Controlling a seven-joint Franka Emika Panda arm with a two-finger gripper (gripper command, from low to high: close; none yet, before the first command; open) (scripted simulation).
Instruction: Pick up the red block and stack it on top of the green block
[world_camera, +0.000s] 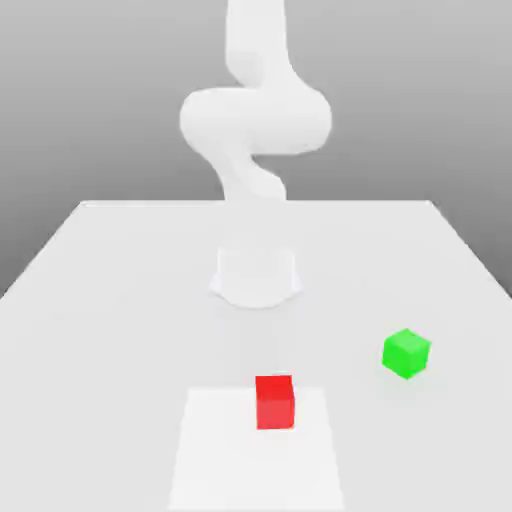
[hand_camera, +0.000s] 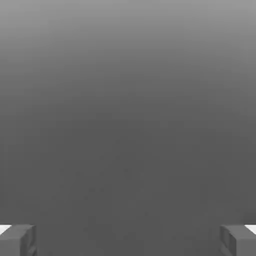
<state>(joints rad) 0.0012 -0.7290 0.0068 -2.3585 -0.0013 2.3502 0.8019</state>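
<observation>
The red block (world_camera: 274, 401) sits on the table near the front, on a paler rectangular patch (world_camera: 215, 450). The green block (world_camera: 406, 353) rests on the table toward the exterior view's right, slightly farther back and turned at an angle. The two blocks are well apart. In the hand view my gripper (hand_camera: 128, 240) is open, its grey fingertips (hand_camera: 17, 240) set wide with nothing between them, facing a plain grey background. The white arm (world_camera: 255, 120) rises behind the blocks and runs out of the top of the exterior view.
The arm's round base (world_camera: 256, 275) stands in the middle of the pale table (world_camera: 100, 300), behind the red block. The table's edges run diagonally on both sides and straight across the back.
</observation>
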